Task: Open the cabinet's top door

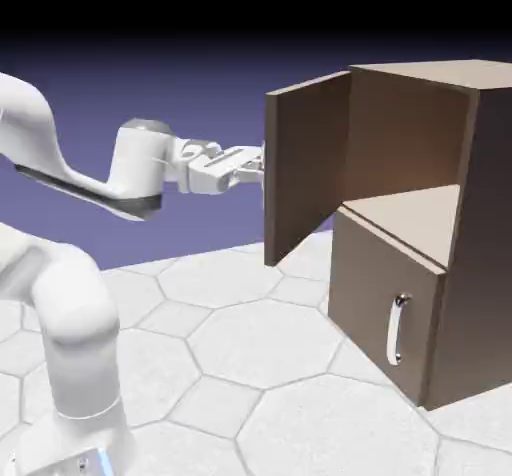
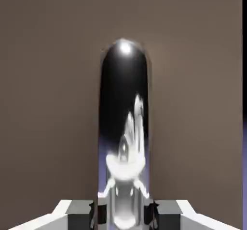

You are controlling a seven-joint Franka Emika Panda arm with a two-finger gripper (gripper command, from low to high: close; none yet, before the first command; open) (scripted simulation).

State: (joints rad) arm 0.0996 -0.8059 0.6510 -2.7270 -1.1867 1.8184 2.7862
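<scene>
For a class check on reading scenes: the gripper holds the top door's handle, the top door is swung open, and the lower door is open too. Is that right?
Not quite. The lower door is shut, flush with the cabinet, as the exterior view shows. The rest stands: the gripper is closed on the handle, seen in the hand view, and the top door is swung open.

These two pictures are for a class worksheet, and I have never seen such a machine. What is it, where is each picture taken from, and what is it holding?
Both pictures are computer-rendered. The exterior view shows a white robot arm beside a brown cabinet on a tiled table. Its gripper reaches the top door, which stands swung open; the lower door is shut. The hand view comes from a camera on the hand: the shiny silver handle sits between the two grey fingertips, against the brown door, apparently gripped.
</scene>
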